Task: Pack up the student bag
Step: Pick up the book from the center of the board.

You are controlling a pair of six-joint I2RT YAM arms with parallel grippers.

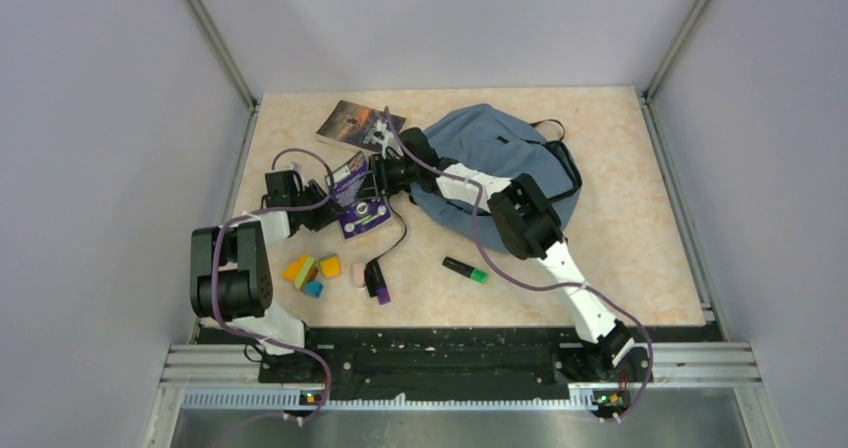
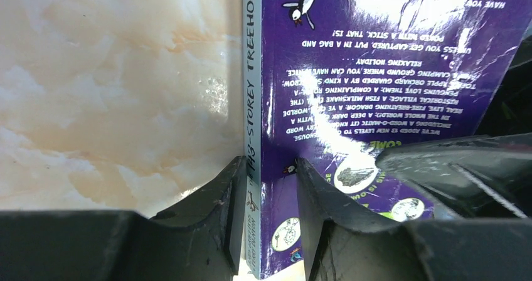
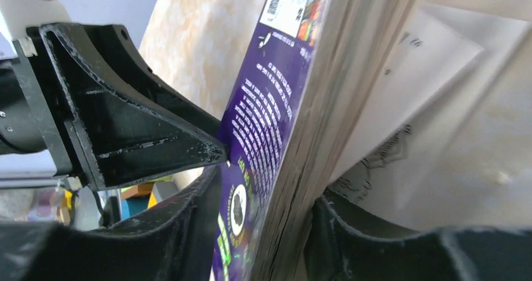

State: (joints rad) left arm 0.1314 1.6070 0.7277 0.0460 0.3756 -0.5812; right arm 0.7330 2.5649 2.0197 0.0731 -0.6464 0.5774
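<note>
Student bag (image 1: 490, 140) one; purple book (image 1: 361, 218) one; highlighter (image 1: 466, 269) one.

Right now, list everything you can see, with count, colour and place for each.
student bag: one, slate-blue, black straps, far centre-right.
purple book: one, purple, left of the bag, gripped from both sides.
dark book: one, dark cover, far side, left of the bag.
highlighter: one, green and black, nearer than the bag.
marker: one, purple and black, near centre-left.
small blocks: six, orange, green, brown, yellow, blue, pink, near left.
table: one, beige marbled.
left end effector: one, black, shut on the purple book's spine.
right end effector: one, black, shut on its page edge.
</note>
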